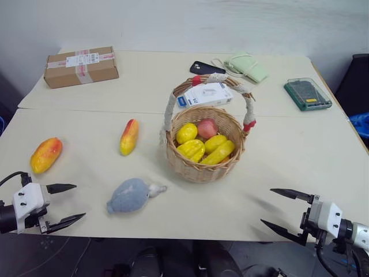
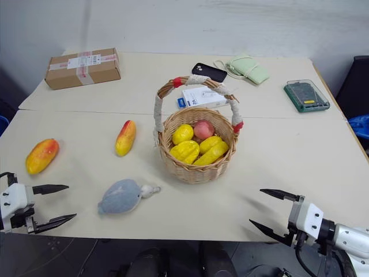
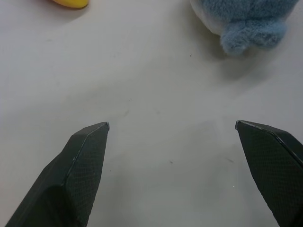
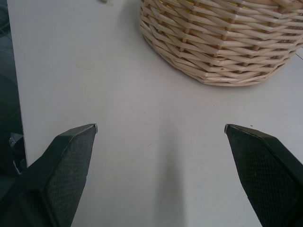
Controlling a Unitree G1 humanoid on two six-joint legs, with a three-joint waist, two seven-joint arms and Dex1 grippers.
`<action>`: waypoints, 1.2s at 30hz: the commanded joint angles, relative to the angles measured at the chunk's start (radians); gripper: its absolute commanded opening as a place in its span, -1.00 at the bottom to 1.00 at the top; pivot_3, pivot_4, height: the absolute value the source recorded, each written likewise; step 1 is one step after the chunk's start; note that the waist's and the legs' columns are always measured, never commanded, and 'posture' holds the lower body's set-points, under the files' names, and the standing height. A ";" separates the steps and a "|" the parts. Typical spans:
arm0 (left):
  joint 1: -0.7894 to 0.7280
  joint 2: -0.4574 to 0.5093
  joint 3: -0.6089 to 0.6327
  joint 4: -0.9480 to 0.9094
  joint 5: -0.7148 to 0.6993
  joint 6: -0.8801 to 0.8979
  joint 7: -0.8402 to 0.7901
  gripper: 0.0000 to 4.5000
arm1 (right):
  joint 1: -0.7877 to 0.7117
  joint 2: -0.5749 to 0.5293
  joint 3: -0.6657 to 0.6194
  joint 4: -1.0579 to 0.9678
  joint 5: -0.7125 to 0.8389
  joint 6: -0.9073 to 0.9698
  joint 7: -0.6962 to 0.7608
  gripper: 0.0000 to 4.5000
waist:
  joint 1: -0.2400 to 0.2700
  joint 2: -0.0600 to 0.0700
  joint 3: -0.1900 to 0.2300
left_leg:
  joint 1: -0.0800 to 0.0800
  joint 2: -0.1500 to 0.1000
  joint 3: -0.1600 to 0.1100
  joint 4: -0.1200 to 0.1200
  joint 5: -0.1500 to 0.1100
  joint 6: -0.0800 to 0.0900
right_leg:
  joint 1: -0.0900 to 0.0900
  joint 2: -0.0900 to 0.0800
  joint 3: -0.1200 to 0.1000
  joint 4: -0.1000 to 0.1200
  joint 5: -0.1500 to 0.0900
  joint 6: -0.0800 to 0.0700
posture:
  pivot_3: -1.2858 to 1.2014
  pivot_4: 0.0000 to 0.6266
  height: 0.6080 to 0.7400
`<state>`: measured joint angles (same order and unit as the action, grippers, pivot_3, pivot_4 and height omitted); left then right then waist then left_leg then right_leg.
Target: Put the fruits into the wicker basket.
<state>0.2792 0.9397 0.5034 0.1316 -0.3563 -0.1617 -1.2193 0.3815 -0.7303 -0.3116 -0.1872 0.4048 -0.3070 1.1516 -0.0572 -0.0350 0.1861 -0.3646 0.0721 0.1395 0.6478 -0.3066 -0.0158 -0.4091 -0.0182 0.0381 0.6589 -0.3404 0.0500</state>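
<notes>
Wicker first — from the head camera, the wicker basket stands on the pale counter, ahead of the right claw and off toward the left claw. It already holds yellow fruits and one red one. Both claws hang near the counter's front edge, fingers spread wide, pinching nothing. The plumper fruit lies just ahead of the left claw. The slimmer fruit lies farther on, between that claw and the basket. A grey soft toy lies beside the left claw, on the side toward the right claw. Well beyond both claws sit a cardboard box, a black phone, a green pouch and a green case. A white packet lies just behind the basket.

Left wrist camera — the two black fingers stand far apart over bare counter, and the soft toy is ahead of them.

Right wrist camera — the fingers are spread too, with the basket's woven wall ahead, not touching.
</notes>
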 commanded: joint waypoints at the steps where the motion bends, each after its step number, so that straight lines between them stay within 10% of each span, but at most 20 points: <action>1: -0.006 -0.003 0.008 -0.011 -0.023 0.006 -0.006 1.00 | 0.004 0.007 -0.001 0.007 0.039 -0.026 0.028 0.98 | 0.000 0.000 0.000 | 0.000 0.000 0.000 0.000 0.000 0.000 | 0.000 0.000 0.000 0.000 0.000 0.000 | 0.03 -0.52 1.00; 12: 0.025 0.090 0.047 -0.083 -0.162 0.302 -0.142 1.00 | 0.027 0.075 0.021 -0.065 0.152 -0.006 0.048 0.98 | 0.000 0.000 0.000 | 0.001 0.000 0.000 0.001 0.000 0.000 | 0.000 0.001 0.000 0.001 0.000 0.000 | 0.03 -0.52 1.00; 15: 0.080 0.224 0.055 -0.179 -0.277 0.637 -0.228 1.00 | 0.015 0.079 0.046 -0.179 0.198 0.057 0.006 0.98 | -0.003 -0.003 -0.001 | 0.002 0.000 0.000 0.001 0.001 -0.001 | 0.001 0.001 0.000 0.003 0.000 0.000 | 0.03 -0.52 1.00; 36: -0.283 -0.105 -0.344 -0.312 -0.077 0.401 0.046 1.00 | -0.082 0.106 0.134 -0.411 0.227 0.216 -0.153 0.98 | 0.003 -0.002 -0.002 | 0.007 0.001 0.003 0.002 0.000 -0.004 | 0.005 0.004 0.006 0.003 0.000 0.000 | 0.03 -0.52 1.00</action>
<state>0.0033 0.8453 0.1812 -0.1806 -0.4654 0.2848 -1.1916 0.2971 -0.6245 -0.1634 -0.5681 0.6155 -0.0931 1.0069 -0.0540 -0.0365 0.1843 -0.3578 0.0730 0.1428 0.6499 -0.3062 -0.0200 -0.4045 -0.0135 0.0443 0.6614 -0.3407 0.0498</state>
